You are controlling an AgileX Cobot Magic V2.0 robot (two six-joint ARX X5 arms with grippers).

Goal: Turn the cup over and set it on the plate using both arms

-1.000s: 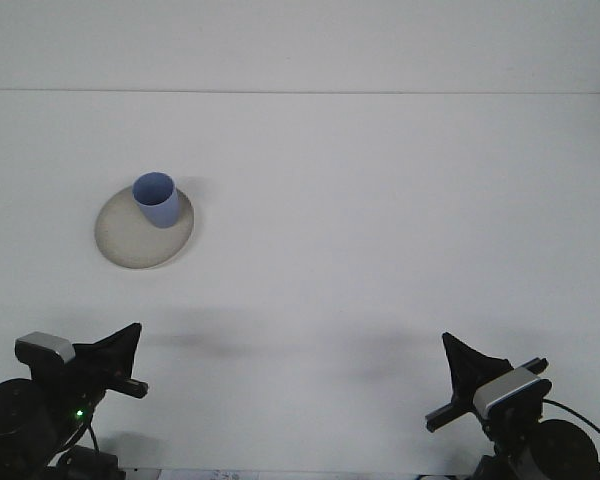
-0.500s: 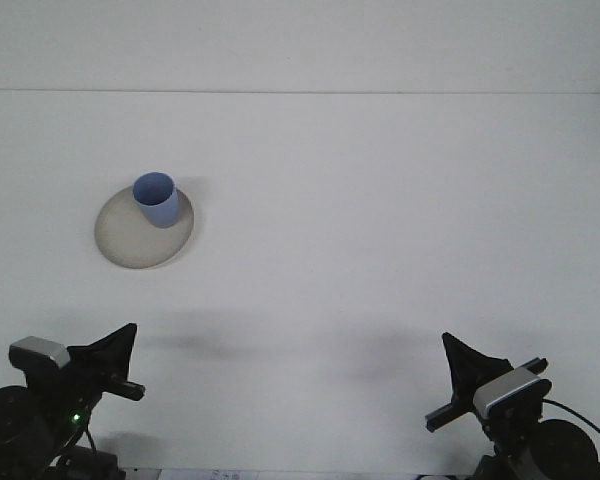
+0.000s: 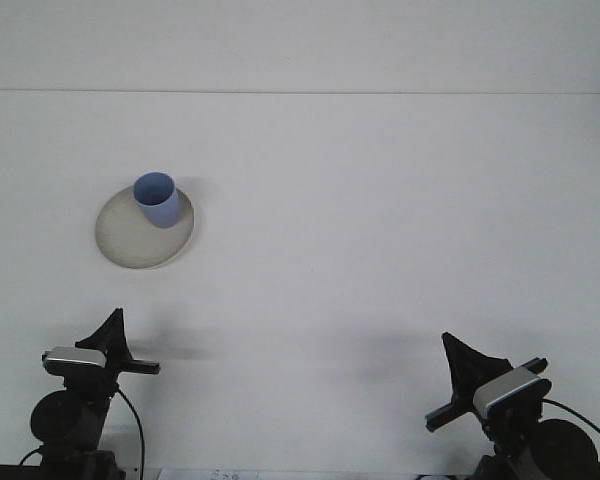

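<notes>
A light blue cup stands upright, mouth up, on the far right part of a round beige plate at the left of the white table. My left gripper sits low at the front left, well short of the plate. My right gripper rests at the front right, far from the cup. Nothing is held by either one.
The white table runs back to a pale wall, its far edge a line across the top of the view. Both arm bases and their wrist cameras fill the bottom corners.
The left arm has turned and shifted right, so its gripper now points up the table instead of off to the right. Cup, plate and right arm have not moved.
</notes>
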